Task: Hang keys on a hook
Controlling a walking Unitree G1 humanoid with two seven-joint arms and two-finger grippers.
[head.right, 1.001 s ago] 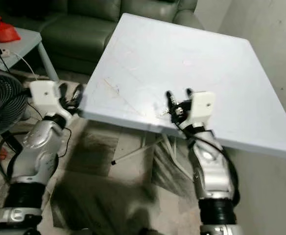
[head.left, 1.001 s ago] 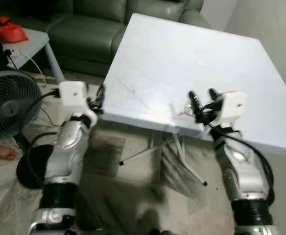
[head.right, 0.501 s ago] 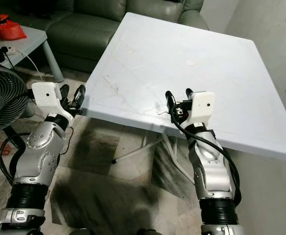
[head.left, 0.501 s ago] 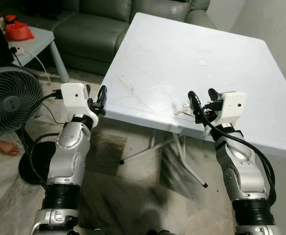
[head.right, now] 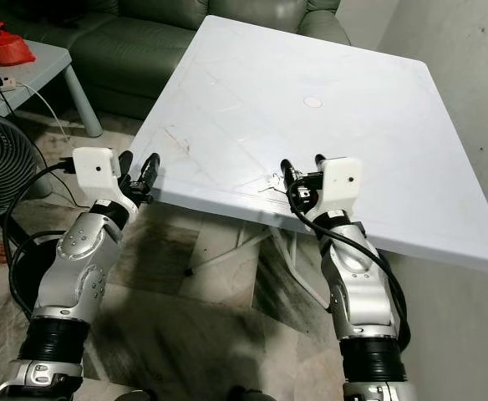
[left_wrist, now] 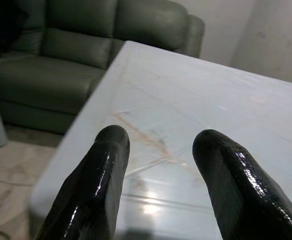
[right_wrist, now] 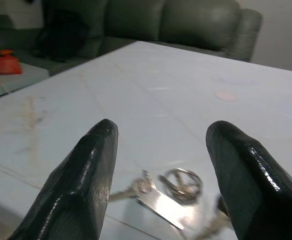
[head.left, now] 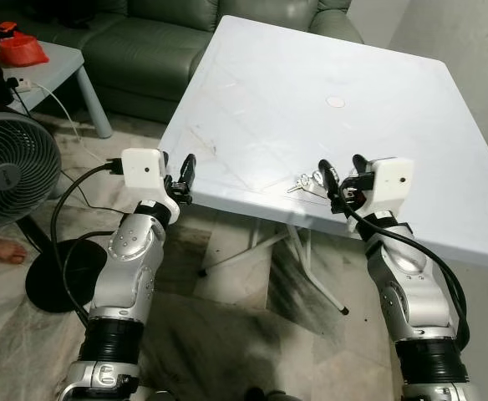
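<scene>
Two arms in silver shells, rounded segments, glossy highlights. Ribbed black collar low on each forearm, silver ring below it. Each wrist carries a white boxy camera housing with a small dark dot on its face. Left gripper (head.left: 180, 176) and right gripper (head.left: 342, 178): two long black fingers (right_wrist: 81, 190) each, glossy, rounded tips, thicker toward the base. Black cable loops from each housing down along the forearm; the left one hangs wide
</scene>
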